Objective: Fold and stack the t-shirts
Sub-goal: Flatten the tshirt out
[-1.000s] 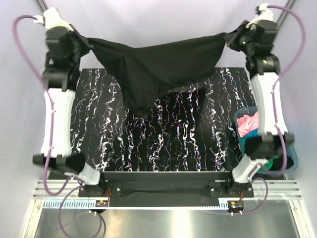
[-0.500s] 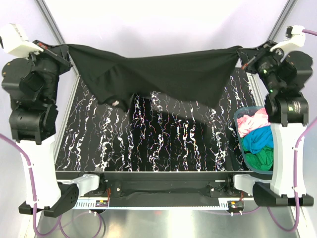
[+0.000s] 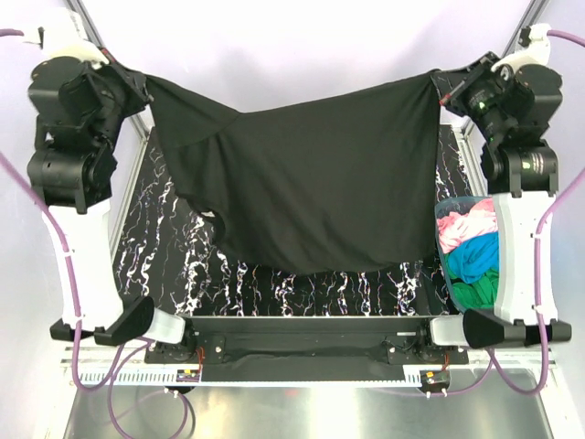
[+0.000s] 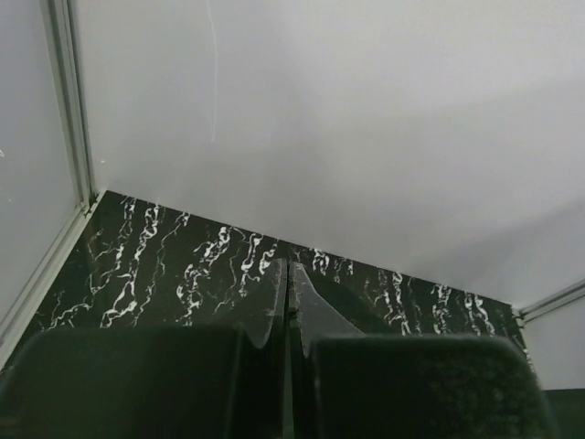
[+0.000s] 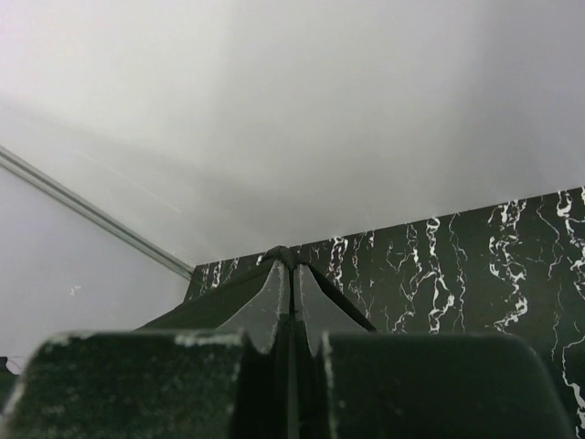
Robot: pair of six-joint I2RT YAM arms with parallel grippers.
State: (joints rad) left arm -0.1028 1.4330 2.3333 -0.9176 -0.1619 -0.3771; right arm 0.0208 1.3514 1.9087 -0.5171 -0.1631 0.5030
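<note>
A large black t-shirt (image 3: 315,187) hangs spread out in the air over the black marbled table (image 3: 146,265), held by two corners. My left gripper (image 3: 144,84) is shut on its left corner, high at the far left. My right gripper (image 3: 441,90) is shut on its right corner, high at the far right. In the left wrist view the fingertips (image 4: 274,288) are pressed together with thin dark cloth between them. In the right wrist view the gripper (image 5: 293,270) pinches a bunched black cloth corner (image 5: 283,255). Pink (image 3: 462,227), turquoise-blue (image 3: 475,256) and green (image 3: 483,291) t-shirts lie in a tub.
The translucent teal tub (image 3: 442,265) stands at the table's right edge beside the right arm. A white wall rises behind the table. Metal frame posts (image 3: 96,41) stand at the far corners. The hanging shirt covers most of the table's middle.
Both arms have shifted, and the black shirt has dropped open into a wide sheet whose lower edge now hangs near the table's front edge.
</note>
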